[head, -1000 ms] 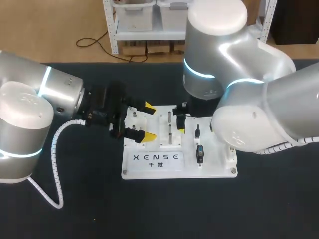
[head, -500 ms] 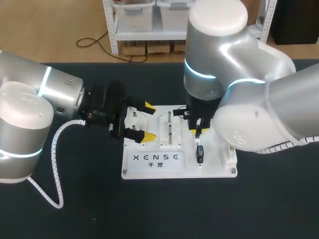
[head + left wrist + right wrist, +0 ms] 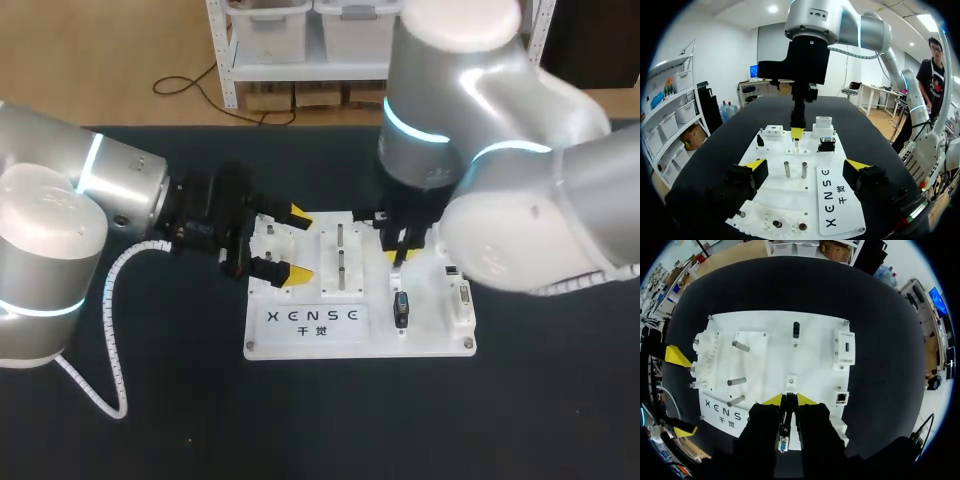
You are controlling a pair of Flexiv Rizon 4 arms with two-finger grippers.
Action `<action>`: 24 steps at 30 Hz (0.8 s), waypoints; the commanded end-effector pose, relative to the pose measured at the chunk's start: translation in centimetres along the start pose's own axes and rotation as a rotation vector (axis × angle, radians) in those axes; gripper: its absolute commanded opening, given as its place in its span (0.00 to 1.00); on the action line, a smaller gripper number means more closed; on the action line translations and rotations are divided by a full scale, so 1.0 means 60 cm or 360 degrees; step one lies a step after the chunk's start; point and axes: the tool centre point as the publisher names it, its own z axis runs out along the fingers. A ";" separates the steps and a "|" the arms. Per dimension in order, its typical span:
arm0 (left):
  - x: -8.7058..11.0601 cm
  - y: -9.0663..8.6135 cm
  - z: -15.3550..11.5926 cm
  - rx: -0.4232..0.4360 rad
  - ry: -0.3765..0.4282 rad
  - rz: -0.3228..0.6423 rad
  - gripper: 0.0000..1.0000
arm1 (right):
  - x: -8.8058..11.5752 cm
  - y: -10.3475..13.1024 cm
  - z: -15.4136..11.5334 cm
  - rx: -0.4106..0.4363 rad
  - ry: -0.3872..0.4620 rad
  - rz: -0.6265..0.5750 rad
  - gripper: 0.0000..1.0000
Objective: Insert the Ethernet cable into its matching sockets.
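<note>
A white practice board [image 3: 300,340] lies mid-table. My right gripper [image 3: 397,250] points down over its right half, shut on a slim black plug [image 3: 788,407] that stands above a small white holder [image 3: 795,150]. In the left wrist view the right gripper [image 3: 796,131] shows one yellow tip over that holder. A second black plug with a blue end [image 3: 402,308] stands nearer the board's front edge. A third black plug [image 3: 796,329] stands by the far edge. A white block with a dark square socket [image 3: 841,397] sits at the board's right edge. My left gripper [image 3: 297,244] is open over the board's left end.
Three metal pegs [image 3: 341,255] rise at the board's middle, between the two grippers. A taller white block with a grey socket [image 3: 846,347] sits beside the square socket. White gear-like parts [image 3: 702,355] line the board's left edge. Black tabletop [image 3: 150,420] surrounds the board.
My right gripper shut on the slim black plug. The left arm has not moved.
</note>
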 end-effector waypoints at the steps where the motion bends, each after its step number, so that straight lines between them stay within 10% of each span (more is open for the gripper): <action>1: 0.002 -0.001 0.001 -0.0004 -0.0006 0.0003 1.00 | 0.004 -0.024 -0.029 -0.0035 0.0016 0.0008 0.00; 24: 0.002 -0.001 0.001 -0.0004 -0.0006 0.0003 1.00 | 0.015 -0.112 -0.021 0.0077 0.0094 0.0094 0.00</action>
